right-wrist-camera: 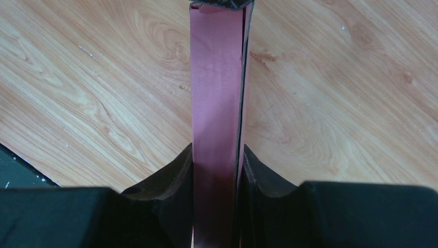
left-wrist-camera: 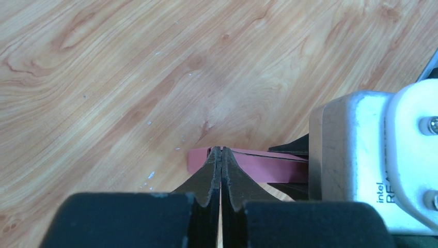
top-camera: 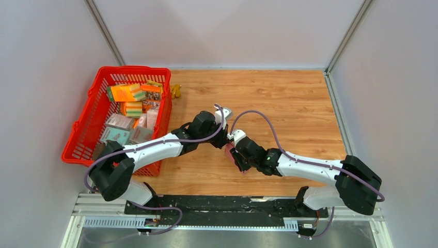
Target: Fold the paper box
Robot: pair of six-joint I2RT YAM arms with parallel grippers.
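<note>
Both arms meet mid-table (top-camera: 289, 103): right fingers (right-wrist-camera: 170, 178) pinch the paper box (right-wrist-camera: 217, 88) edge-on, left fingers (left-wrist-camera: 209, 175) pressed shut on its other end, so grip firmly and crease slowly.

Paper box (right-wrist-camera: 217, 103) is seen as thin matt pink card, table (top-camera: 294, 98) is done in smooth wood grain, basket (top-camera: 82, 134) is moulded red plastic.
</note>
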